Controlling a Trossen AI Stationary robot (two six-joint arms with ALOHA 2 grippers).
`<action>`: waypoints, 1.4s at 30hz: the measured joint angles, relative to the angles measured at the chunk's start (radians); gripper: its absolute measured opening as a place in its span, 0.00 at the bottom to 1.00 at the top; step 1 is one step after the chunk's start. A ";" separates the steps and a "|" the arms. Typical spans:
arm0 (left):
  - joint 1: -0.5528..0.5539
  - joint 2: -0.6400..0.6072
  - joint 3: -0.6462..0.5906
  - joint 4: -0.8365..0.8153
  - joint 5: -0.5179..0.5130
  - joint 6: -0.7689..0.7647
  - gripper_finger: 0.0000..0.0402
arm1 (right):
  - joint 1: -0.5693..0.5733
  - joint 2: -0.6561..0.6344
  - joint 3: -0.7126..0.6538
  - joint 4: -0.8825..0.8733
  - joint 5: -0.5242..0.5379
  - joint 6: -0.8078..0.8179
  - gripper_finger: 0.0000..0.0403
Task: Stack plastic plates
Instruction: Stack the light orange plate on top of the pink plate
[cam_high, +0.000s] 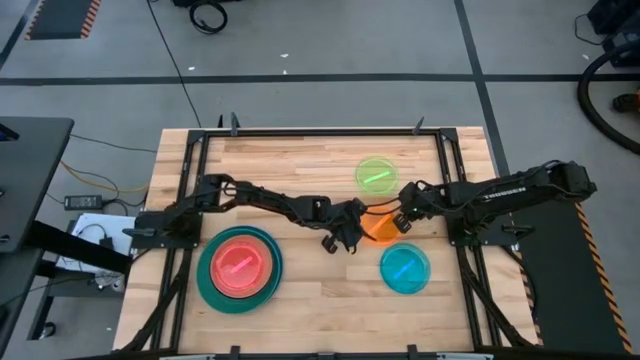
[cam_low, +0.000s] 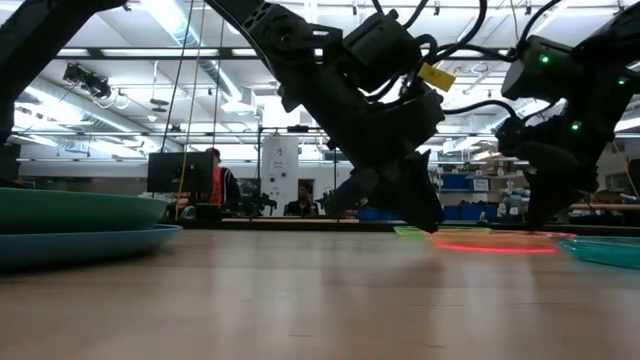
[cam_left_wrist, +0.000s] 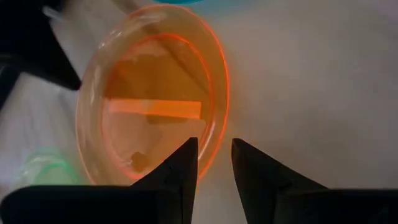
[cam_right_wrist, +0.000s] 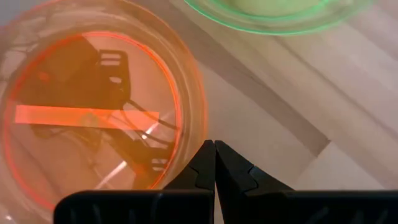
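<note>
High view has both arms converging mid-tabletop on the orange plate (cam_high: 381, 229): left gripper (cam_high: 340, 243) just off its edge, right gripper (cam_high: 402, 217) at the opposite edge. Only the wrist views give finger state: left gripper (cam_left_wrist: 214, 163) slightly spread, fingertips at the orange plate (cam_left_wrist: 155, 99) rim with nothing between them; right gripper (cam_right_wrist: 214, 163) pressed together beside the rim of the orange plate (cam_right_wrist: 93, 106), not holding it. The plate is translucent orange, round, lying flat, with a bright orange stripe across its centre. Green plate (cam_high: 376, 175) is near it toward the far edge, cyan plate (cam_high: 404, 268) near it toward the front; pink plate (cam_high: 240, 265) sits on the large stacked plates (cam_high: 208, 285) at left. Tabletop (cam_high: 300, 165) is light wood planks. Low view alone shows the room: a workshop hall and a person in an orange vest (cam_low: 215, 182).
</note>
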 joint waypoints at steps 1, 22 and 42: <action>-0.003 0.000 0.000 -0.006 0.001 0.001 0.27 | 0.000 0.006 0.000 0.022 -0.013 -0.010 0.02; -0.014 0.000 0.000 -0.073 -0.002 0.126 0.24 | 0.001 0.033 -0.001 0.109 -0.067 -0.077 0.02; -0.007 0.000 0.000 -0.109 -0.002 0.114 0.01 | 0.001 0.018 -0.001 0.163 -0.092 -0.157 0.02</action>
